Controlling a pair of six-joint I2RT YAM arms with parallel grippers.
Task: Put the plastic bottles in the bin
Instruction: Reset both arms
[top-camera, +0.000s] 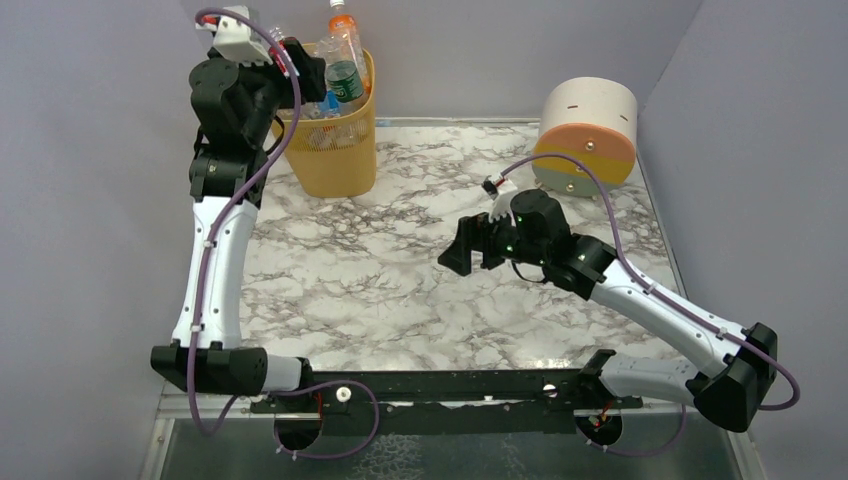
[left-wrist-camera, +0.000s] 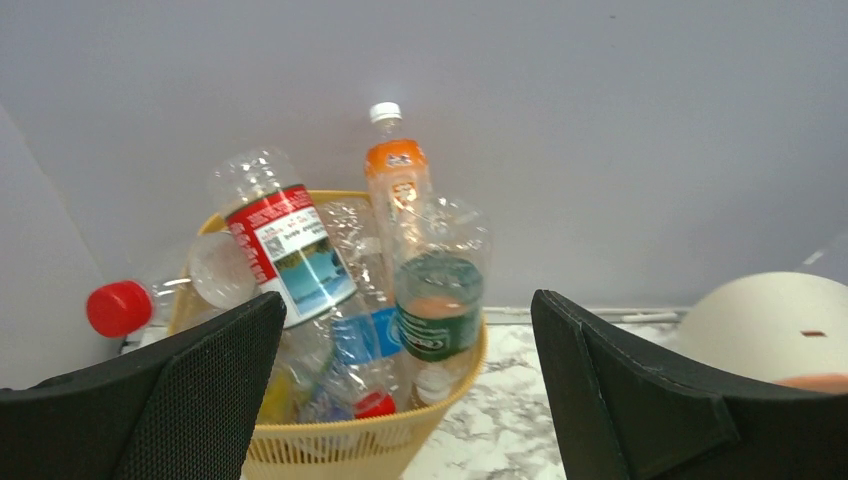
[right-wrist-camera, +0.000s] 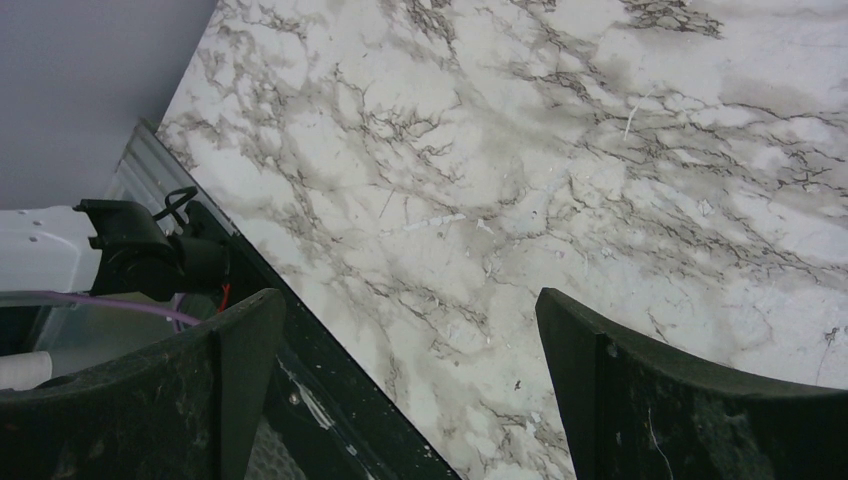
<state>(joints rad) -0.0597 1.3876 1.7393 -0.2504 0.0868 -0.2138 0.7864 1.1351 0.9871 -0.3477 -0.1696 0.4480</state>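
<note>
Now the plastic bottles (left-wrist-camera: 290, 250) sit heaped inside the bin (left-wrist-camera: 340, 452).

top view: the left arm (top-camera: 240, 100) hides the bin's (top-camera: 335, 160) left rim and part of the bottles (top-camera: 345, 80). left wrist view: the left claw finger covers the bin's lower left side, its base is cut off below, and the drum (left-wrist-camera: 770, 320) is cropped at right. bottles deep inside overlap, so their number is unclear. label print is too small to read.
</note>
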